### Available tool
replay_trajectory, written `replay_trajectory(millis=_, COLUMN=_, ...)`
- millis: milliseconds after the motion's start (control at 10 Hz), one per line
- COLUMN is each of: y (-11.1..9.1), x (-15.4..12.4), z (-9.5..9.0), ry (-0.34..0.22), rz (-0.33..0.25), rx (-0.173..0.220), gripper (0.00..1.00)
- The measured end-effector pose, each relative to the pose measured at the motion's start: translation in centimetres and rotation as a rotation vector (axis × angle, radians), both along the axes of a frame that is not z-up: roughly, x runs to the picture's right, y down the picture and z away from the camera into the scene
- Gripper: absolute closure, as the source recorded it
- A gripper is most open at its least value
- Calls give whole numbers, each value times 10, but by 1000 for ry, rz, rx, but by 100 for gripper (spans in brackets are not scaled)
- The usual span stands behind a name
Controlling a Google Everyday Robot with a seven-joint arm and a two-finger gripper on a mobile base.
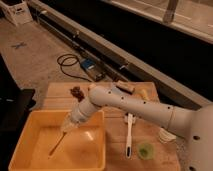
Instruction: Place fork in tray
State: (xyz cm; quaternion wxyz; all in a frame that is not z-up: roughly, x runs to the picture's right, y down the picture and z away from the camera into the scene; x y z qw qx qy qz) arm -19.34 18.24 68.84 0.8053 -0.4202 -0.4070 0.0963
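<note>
Fork (56,145) angles down from our pincer (66,128), tip low inside the yellow tray (30,120); we see the pincer over the tray releasing its upper end. White brush (129,134) lies on bench (150,130), right of pincer.

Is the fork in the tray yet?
In: the slim tan wooden fork slants inside the yellow-orange plastic tray, below the end effector.
</note>
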Motion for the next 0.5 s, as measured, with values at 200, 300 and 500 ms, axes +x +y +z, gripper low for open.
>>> replay_trajectory(millis=200, y=-3, x=4, z=0, ry=2, rz=22, rx=1, gripper=22)
replay_trajectory(millis=300, y=-2, x=3, z=0, ry=0, rz=21, rx=1, gripper=22)
replay_trajectory(millis=500, y=-2, x=2, z=-1, ry=-2, rz=20, rx=2, gripper=22)
